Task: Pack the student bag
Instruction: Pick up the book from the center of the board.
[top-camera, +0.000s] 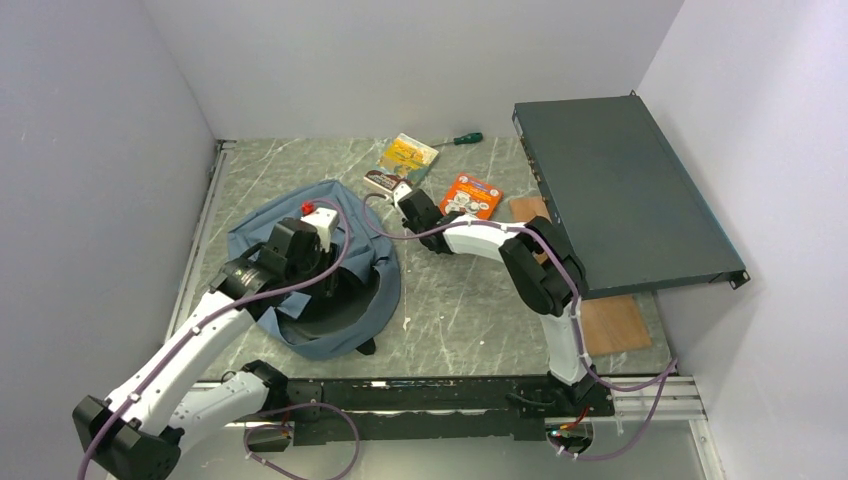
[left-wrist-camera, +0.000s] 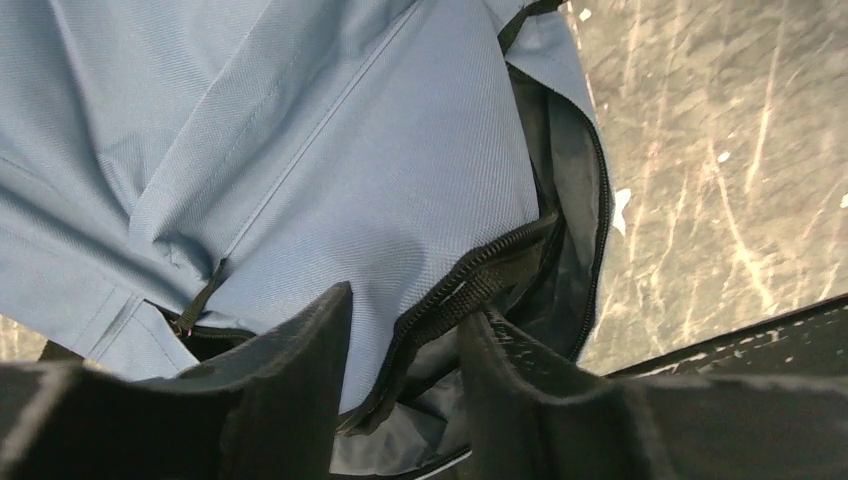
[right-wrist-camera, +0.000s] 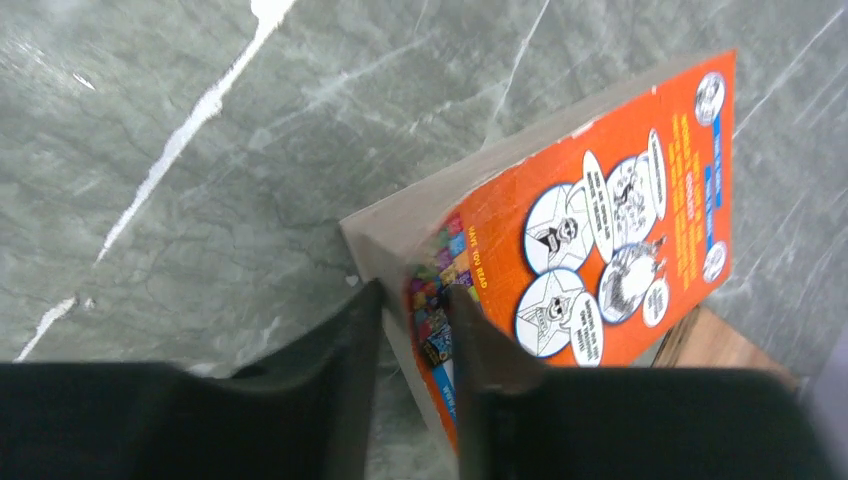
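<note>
Seen from above, the grey-blue student bag (top-camera: 262, 222) lies flat at the left of the marble worktop (top-camera: 470, 300), its black-lined mouth gaping towards the arms' bases. The left pincer (top-camera: 325, 270) hangs over that mouth. The right arm stretches towards an orange book (top-camera: 470, 195) at centre, with the right pincer (top-camera: 432, 210) at the book's left edge. Behind the book lie a yellow book (top-camera: 408, 155) and a green-handled screwdriver (top-camera: 465, 138). A dark grey metal box (top-camera: 620, 195) fills the right side, with a wooden board (top-camera: 615, 325) showing from under its near edge.

The left wrist camera shows the left pincer (left-wrist-camera: 410, 310) released, its two fingers apart. The student bag (left-wrist-camera: 350, 150) passes its zipper edge (left-wrist-camera: 480, 265) and a fold of blue fabric between them, unpinched. Black lining (left-wrist-camera: 570, 200) shows inside the mouth, and bare worktop (left-wrist-camera: 720, 200) lies to the right.

The right wrist camera shows the right pincer (right-wrist-camera: 412, 295) closing on the orange book (right-wrist-camera: 600, 220). One finger is beside the grey page edge, the other over the cartoon-printed cover. Grey worktop (right-wrist-camera: 200, 150) spreads to the left, and a corner of wooden board (right-wrist-camera: 720, 345) shows beyond the book.
</note>
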